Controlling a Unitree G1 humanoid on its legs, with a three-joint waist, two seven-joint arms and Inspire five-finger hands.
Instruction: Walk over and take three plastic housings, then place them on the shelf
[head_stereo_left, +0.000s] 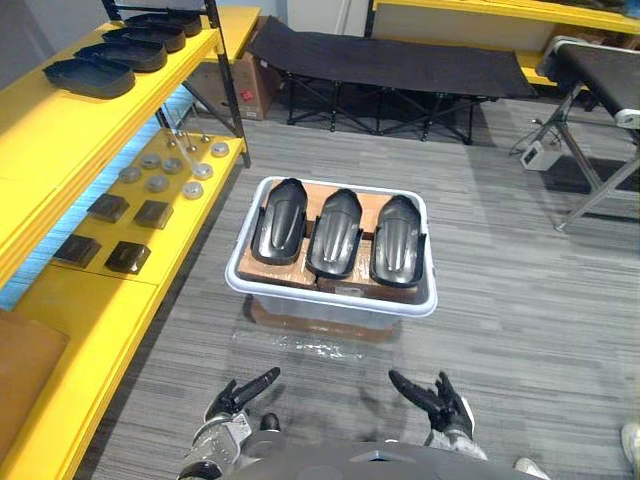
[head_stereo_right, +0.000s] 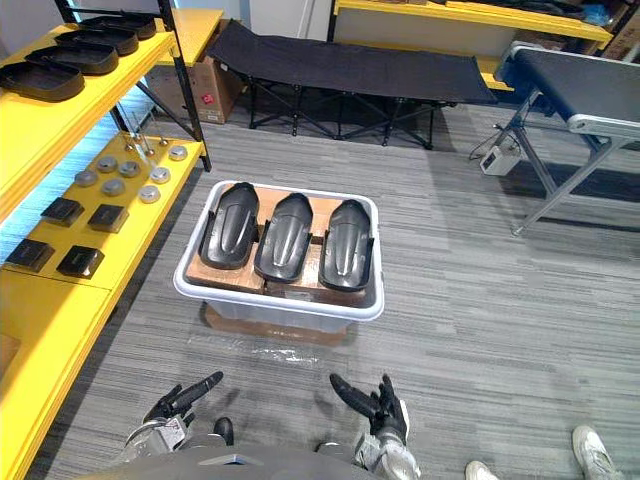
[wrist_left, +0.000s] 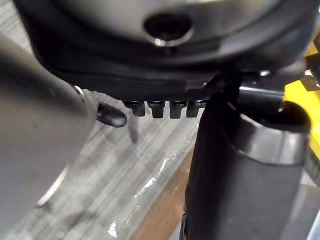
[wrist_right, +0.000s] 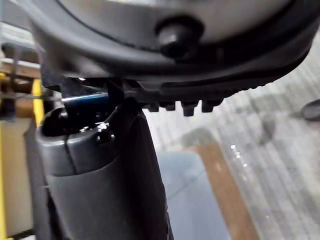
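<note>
Short of the bin (head_stereo_left: 330, 308) of three housings (head_stereo_left: 334, 232), left hand (head_stereo_left: 238, 396) and right hand (head_stereo_left: 446, 403) hold fingers (head_stereo_left: 258, 381) apart.

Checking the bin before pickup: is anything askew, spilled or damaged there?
Nothing stands out. The three housings lie side by side in the bin, all facing the same way, none tipped or hanging over the rim.

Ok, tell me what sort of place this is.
Probably a factory or workshop floor: yellow shelves stocked with black housings and metal discs, a white bin of three housings, and a conveyor belt.
</note>
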